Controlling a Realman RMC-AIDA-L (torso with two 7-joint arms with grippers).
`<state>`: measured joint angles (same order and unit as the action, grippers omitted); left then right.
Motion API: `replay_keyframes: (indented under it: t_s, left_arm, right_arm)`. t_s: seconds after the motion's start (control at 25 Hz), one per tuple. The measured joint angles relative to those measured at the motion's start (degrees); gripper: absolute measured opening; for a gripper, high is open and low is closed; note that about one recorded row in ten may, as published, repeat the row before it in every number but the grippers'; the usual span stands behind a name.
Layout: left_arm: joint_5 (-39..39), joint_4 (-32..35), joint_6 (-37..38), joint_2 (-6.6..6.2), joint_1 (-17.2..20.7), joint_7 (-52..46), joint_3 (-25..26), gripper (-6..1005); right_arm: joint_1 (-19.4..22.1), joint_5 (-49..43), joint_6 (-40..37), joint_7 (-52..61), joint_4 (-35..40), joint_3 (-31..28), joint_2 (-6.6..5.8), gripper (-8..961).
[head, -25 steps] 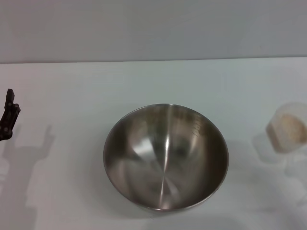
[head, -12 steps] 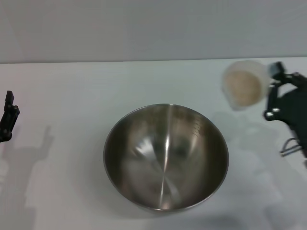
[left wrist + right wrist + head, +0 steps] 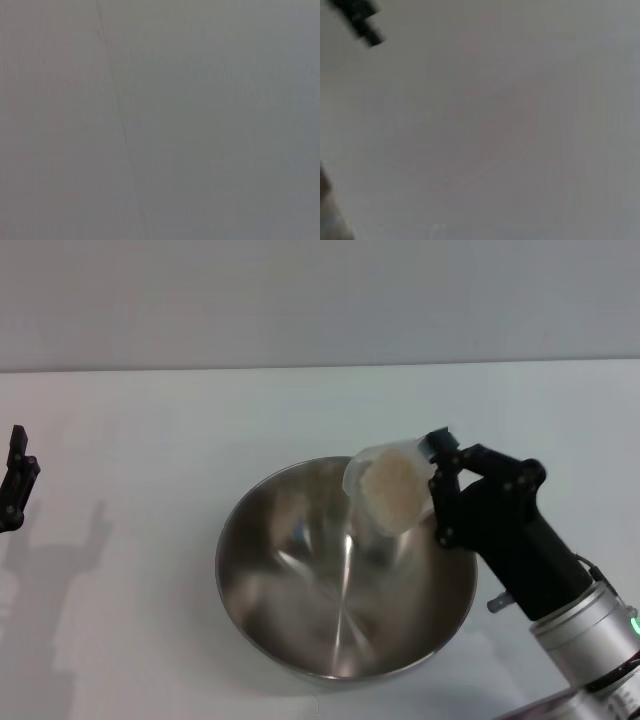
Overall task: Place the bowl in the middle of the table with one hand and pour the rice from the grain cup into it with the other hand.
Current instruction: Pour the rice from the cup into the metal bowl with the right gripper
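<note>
Now the grain cup (image 3: 388,489) hangs tipped on its side over the far right part of the bowl (image 3: 345,570), with the rice (image 3: 391,490) showing at its mouth. The bowl sits mid-table (image 3: 150,440). The right gripper (image 3: 440,485) is closed on the cup. Pouring is the step; next it likely needs more tilt. The left gripper (image 3: 15,490) waits at the left edge; I cannot tell its fingers. Only the head view shows all this; both wrist views look blank.

Even, soft light fills the head view. The table (image 3: 150,440) reads bright white and carries a faint grey shadow just left of the bowl (image 3: 300,580). The bowl's steel shows streaked highlights radiating from its centre, without harsh glare. Both wrist views are flat grey; the right one is smeared, with dark blurred shapes at its edges.
</note>
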<state>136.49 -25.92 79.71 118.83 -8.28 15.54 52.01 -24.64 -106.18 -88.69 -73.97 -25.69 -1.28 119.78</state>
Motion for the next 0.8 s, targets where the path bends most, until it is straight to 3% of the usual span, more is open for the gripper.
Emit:
replay_keyframes:
  t_s: [0.52, 0.68, 0.8]
  left_arm:
    - [0.0, 0.0, 0.0, 0.0, 0.0, 0.0, -0.1, 814]
    - [0.0, 0.0, 0.0, 0.0, 0.0, 0.0, -0.2, 815]
    - [0.0, 0.0, -0.1, 0.0, -0.1, 0.0, -0.2, 815]
  right_arm:
    - [0.9, -5.4, 0.2, -24.0, -2.0, 0.4, 0.1, 2]
    - [1.4, -6.1, 3.6, -37.1, -3.3, 0.1, 0.11, 3]
    - [1.4, -6.1, 4.4, -39.6, -3.7, 0.1, 0.1, 3]
